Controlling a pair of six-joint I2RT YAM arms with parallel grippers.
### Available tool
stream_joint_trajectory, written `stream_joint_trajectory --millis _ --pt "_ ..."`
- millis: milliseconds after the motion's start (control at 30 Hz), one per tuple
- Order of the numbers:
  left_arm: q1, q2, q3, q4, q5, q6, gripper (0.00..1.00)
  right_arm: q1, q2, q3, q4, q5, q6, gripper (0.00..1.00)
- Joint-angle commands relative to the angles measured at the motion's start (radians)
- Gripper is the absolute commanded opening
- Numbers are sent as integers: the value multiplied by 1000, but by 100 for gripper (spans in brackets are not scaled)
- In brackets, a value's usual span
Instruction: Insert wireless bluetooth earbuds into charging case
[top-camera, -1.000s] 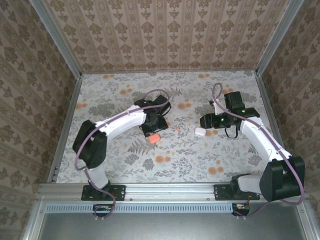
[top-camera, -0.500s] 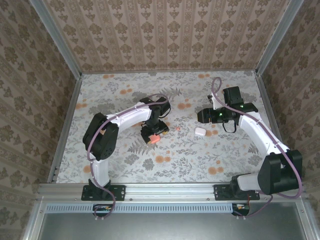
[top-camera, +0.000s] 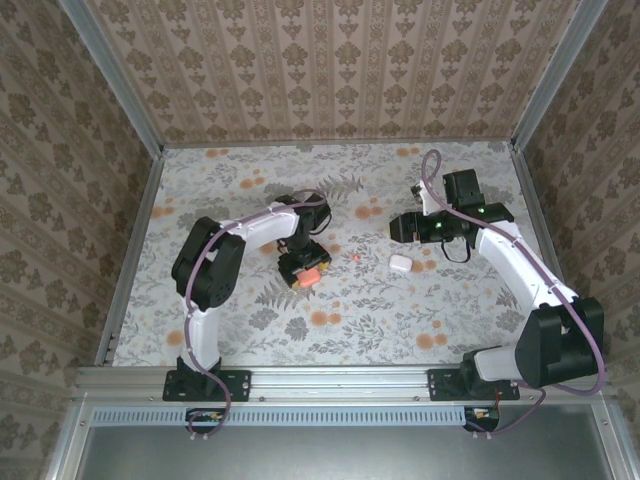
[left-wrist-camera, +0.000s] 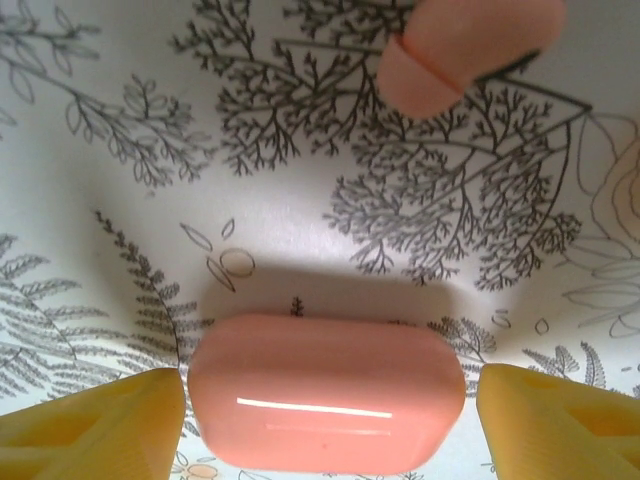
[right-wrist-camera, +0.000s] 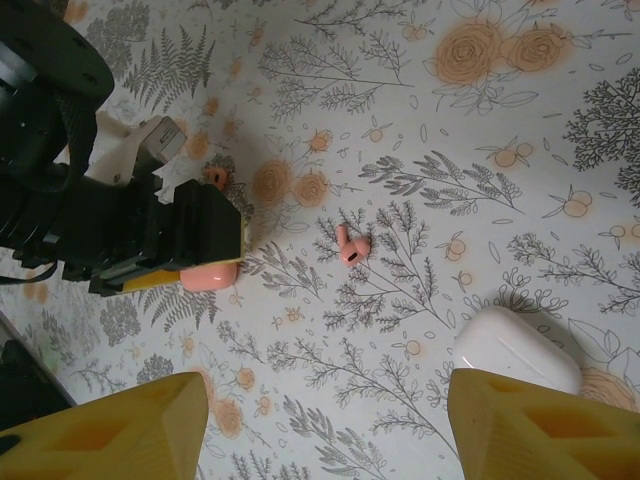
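Between our left gripper's (left-wrist-camera: 330, 420) open jaws on the desk (left-wrist-camera: 120, 250): charging case (left-wrist-camera: 326, 380), seemingly untouched. We fear its glossy rounded ends squirting free on closing, knocking the nearby earbud (left-wrist-camera: 465, 45). Right gripper (right-wrist-camera: 325, 425) open.

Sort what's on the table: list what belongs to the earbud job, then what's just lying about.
For the job:
- coral charging case
- coral earbud
- second earbud

Lying about:
- white pebble-shaped case

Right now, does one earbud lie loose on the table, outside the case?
Yes, a coral earbud lies alone on the floral table.
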Motion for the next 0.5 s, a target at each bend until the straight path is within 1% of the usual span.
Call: stream_joint_trajectory --millis 0,133,167,333,467 --pt "6 29 0 1 34 54 77 6 -12 30 0 -6 15 66" --pt "6 58 9 -4 53 66 76 6 -26 38 -6 4 12 67" --pt "6 60 7 -1 53 67 74 6 -32 35 -4 4 11 67" --pt "6 58 5 -37 49 95 59 6 -49 19 -12 9 21 67" --pt "-2 9 -8 -61 40 120 50 6 -84 4 -25 27 29 67"
